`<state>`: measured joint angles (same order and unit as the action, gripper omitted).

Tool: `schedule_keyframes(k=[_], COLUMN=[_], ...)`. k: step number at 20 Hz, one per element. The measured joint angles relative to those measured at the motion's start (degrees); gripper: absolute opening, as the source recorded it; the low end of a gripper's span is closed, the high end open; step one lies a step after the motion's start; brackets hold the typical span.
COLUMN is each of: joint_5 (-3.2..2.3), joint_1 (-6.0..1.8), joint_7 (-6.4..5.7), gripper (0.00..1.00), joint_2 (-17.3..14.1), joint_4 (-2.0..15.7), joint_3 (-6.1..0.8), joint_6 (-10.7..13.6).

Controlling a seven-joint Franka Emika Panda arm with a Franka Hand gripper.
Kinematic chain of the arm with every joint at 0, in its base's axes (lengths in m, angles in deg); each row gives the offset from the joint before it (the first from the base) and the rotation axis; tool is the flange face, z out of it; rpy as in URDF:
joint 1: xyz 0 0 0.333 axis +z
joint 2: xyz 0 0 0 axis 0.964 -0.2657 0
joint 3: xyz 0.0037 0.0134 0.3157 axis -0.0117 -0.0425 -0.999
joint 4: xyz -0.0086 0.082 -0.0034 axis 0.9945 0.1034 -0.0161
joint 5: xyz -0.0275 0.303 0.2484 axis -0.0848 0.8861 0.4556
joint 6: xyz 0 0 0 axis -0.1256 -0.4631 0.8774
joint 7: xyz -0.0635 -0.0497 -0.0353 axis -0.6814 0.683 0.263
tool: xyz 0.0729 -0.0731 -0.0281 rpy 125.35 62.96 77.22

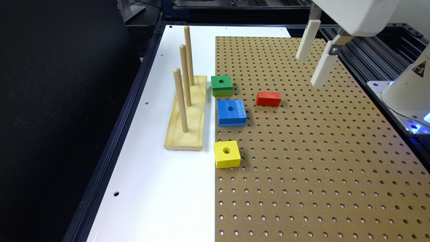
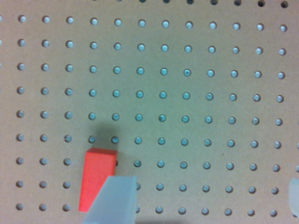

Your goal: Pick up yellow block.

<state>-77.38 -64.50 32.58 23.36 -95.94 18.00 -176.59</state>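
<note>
The yellow block point(image 1: 227, 154), small and square with a round centre hole, lies flat on the brown pegboard point(image 1: 302, 161) near the board's edge on the exterior view's left. My gripper point(image 1: 308, 71) hangs open high above the pegboard, far from the yellow block toward the exterior view's upper right, with nothing between its fingers. In the wrist view the gripper point(image 2: 204, 205) is spread wide, one pale finger point(image 2: 114, 200) overlapping a red block point(image 2: 97, 179).
A blue block point(image 1: 231, 112), a green block point(image 1: 222, 85) and a red block point(image 1: 268, 98) lie beyond the yellow one. A pale wood peg base point(image 1: 186, 114) with three upright pegs stands on the white table point(image 1: 158, 188) beside them. The robot's base point(image 1: 408, 90) is at the right.
</note>
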Motion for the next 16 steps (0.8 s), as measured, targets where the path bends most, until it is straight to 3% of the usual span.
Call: schedule_keyframes(k=[9,16], joint_5=[0.05,0.05], joint_1=[0.02,0.02], joint_7=[-0.27,-0.70], gripper=[1.00,1.00], joint_2=[-2.71,-3.06], joint_4=[2.33,2.56], joint_3=[-0.34,-0.71], joint_6=[0.00,0.00])
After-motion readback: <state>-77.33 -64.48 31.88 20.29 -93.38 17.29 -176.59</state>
